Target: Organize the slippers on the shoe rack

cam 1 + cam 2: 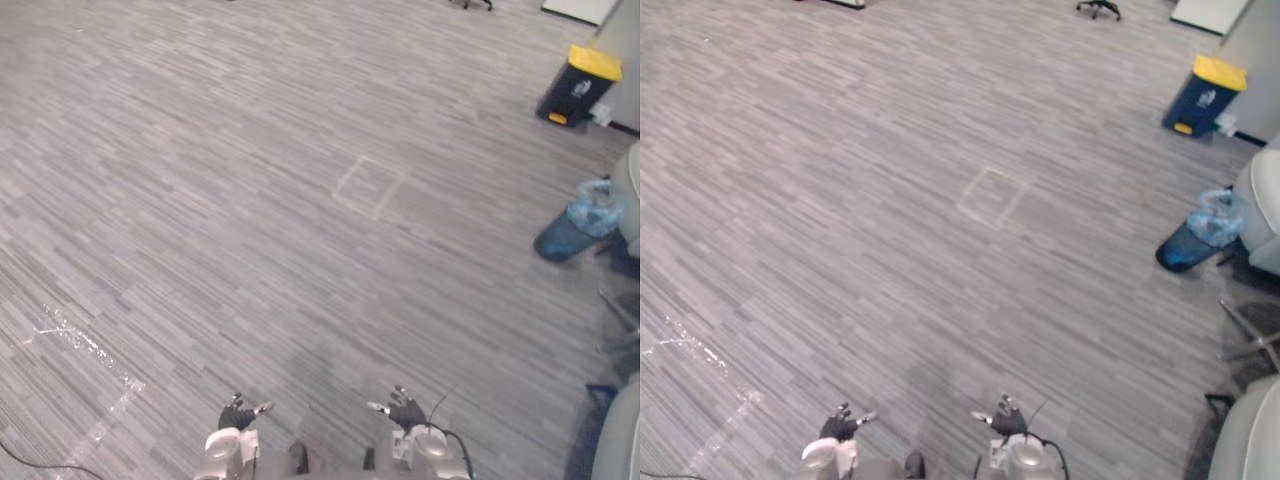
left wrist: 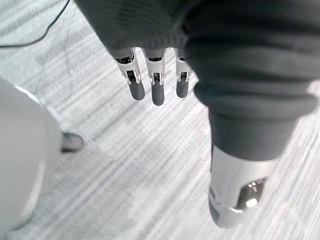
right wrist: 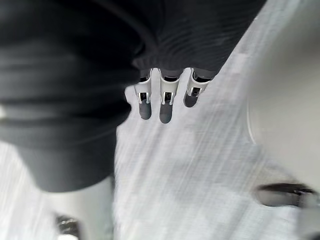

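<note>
Left hand (image 1: 238, 414), right hand (image 1: 405, 410) held low over floor (image 1: 300, 200), fingers straight, nothing gripped. Slippers, rack: place cannot be told. Risk: blue bin (image 1: 566, 238) struck if turn made blind.

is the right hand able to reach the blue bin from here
Probably not: the right hand hangs open close to the robot, and the blue bin stands far off across the carpet. Nothing blocks the way.

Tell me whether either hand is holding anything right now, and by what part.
Nothing is held. The left hand and the right hand both hang open above the carpet.
</note>
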